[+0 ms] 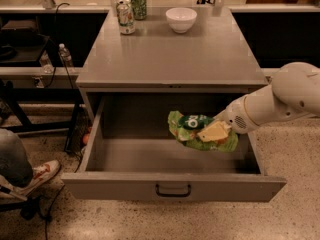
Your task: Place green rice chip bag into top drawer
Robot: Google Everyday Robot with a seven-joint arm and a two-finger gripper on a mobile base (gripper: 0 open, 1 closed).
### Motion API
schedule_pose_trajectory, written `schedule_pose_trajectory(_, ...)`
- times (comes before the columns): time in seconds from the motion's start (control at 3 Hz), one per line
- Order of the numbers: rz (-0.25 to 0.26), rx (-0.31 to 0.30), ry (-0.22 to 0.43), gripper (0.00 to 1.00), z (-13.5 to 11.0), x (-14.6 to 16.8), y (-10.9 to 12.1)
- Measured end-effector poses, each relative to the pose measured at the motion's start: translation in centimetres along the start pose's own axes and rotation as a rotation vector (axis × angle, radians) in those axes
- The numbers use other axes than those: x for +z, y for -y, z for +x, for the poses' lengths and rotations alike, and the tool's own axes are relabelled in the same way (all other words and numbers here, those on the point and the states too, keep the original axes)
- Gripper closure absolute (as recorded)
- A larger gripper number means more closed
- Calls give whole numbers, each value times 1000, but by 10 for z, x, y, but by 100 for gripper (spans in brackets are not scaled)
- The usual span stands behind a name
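The green rice chip bag (192, 131) is light green with a dark round logo. It hangs over the open top drawer (170, 186), right of the drawer's middle and just above its inside. My gripper (216, 130) reaches in from the right on a white arm and is shut on the bag's right side. One pale finger (214, 132) lies across the bag's front. The drawer is pulled far out, with a dark handle at the centre of its front panel. Its inside looks bare.
The grey tabletop (172, 54) holds two drink cans (131, 9) at the back left and a white bowl (181, 19) at the back centre. A person's leg and shoe (35, 175) are at the lower left. A water bottle (65, 56) stands on a left shelf.
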State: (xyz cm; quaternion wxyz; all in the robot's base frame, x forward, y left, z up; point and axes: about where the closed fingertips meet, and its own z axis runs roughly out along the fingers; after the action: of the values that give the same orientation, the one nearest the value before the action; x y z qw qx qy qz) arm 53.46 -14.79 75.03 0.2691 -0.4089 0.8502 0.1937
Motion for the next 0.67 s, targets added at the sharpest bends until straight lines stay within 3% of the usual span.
schedule_pose_trajectory(0.67, -22, -62, 29, 100, -18, 68, 0)
